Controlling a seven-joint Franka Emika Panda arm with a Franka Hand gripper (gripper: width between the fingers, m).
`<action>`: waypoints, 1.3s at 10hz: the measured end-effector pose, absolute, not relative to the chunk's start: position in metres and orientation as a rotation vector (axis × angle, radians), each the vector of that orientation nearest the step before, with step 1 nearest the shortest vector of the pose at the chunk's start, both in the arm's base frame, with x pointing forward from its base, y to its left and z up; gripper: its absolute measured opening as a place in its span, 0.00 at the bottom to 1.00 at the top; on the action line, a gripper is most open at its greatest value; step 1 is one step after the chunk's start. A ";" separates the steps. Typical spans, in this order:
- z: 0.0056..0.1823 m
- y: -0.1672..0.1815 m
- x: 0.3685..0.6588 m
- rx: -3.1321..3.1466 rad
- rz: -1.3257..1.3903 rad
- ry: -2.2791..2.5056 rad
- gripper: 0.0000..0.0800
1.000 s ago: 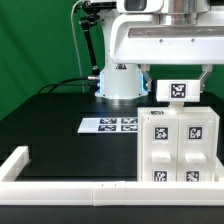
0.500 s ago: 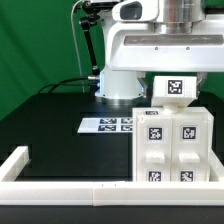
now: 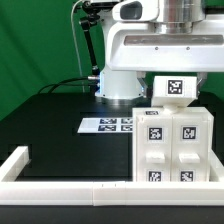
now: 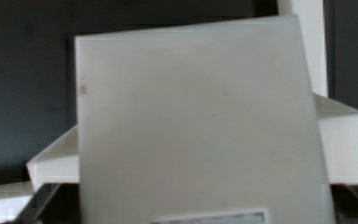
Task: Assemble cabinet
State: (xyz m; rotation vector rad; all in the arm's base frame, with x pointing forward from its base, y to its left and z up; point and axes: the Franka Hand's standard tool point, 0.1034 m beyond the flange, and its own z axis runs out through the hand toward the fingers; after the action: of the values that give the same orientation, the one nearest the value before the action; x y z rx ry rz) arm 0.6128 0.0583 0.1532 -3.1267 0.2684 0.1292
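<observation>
Smooth matt white plastic cabinet (image 3: pixel 172 150) on matt black table (image 3: pixel 50 115)

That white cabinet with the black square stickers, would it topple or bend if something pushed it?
The cabinet looks like rigid moulded plastic, so it probably would not flex. Its broad, boxy shape suggests sliding over the dark table rather than tipping. The smaller tagged piece above it may shift more easily.

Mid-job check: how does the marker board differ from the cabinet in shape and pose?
The marker board is a thin sheet lying flat on the black table; the cabinet is a boxy block standing upright. The marker board sits mid-table, while the cabinet stands at the exterior view's right, by the border frame. Both are white and carry black-and-white square tags.
</observation>
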 end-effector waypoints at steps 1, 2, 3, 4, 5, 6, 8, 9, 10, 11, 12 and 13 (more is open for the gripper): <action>0.153 0.058 0.613 -3.127 0.129 0.268 0.71; 0.153 0.058 0.613 -3.127 0.129 0.268 0.71; 0.153 0.058 0.613 -3.127 0.129 0.268 0.71; 0.153 0.058 0.613 -3.127 0.129 0.268 0.71; 0.153 0.058 0.613 -3.127 0.130 0.268 0.71; 0.153 0.058 0.613 -3.127 0.130 0.268 0.91; 0.153 0.058 0.613 -3.127 0.130 0.268 0.97; 0.153 0.058 0.613 -3.127 0.130 0.268 0.99; 0.153 0.058 0.613 -3.127 0.130 0.268 0.99; 0.156 0.058 0.616 -3.126 0.096 0.264 1.00; 0.166 0.058 0.621 -3.117 0.000 0.254 1.00; 0.174 0.060 0.618 -3.106 -0.083 0.252 1.00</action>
State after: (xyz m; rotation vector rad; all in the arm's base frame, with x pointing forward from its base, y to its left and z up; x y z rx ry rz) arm 0.6181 0.0596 0.1737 -3.1059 0.2522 -0.0832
